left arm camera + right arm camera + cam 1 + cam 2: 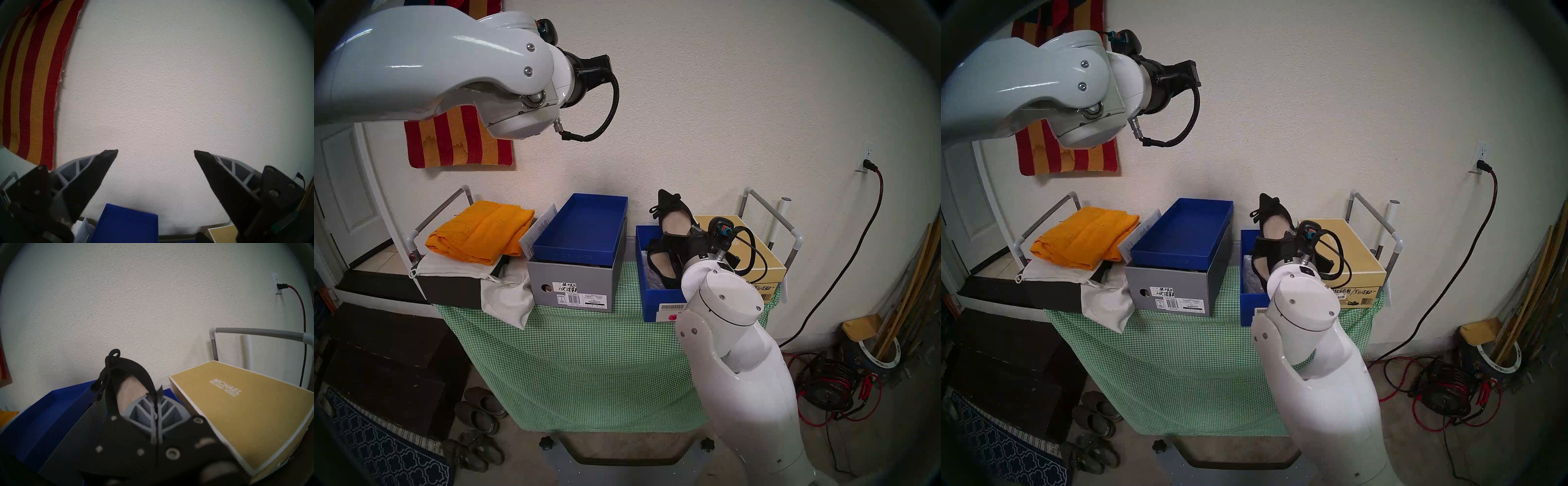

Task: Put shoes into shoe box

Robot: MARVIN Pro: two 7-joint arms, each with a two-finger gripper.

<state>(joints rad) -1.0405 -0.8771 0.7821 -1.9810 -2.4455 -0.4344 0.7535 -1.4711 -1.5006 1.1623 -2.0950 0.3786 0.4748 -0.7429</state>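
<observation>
Right gripper [157, 405] fingers clamp black flat [674, 217] above blue shoe box [648, 292]; left gripper [156, 151] fingers wide, empty.

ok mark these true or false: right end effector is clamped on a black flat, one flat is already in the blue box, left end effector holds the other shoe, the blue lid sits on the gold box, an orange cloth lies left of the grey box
1. The right end effector is clamped on a black flat. True.
2. Another flat already lies in the blue box. True.
3. The left end effector holds the other shoe. False: it is open and empty, facing the wall.
4. The blue lid sits on the gold box. False: it rests upturned on the grey box.
5. An orange cloth lies to the left of the grey box. True.
</observation>
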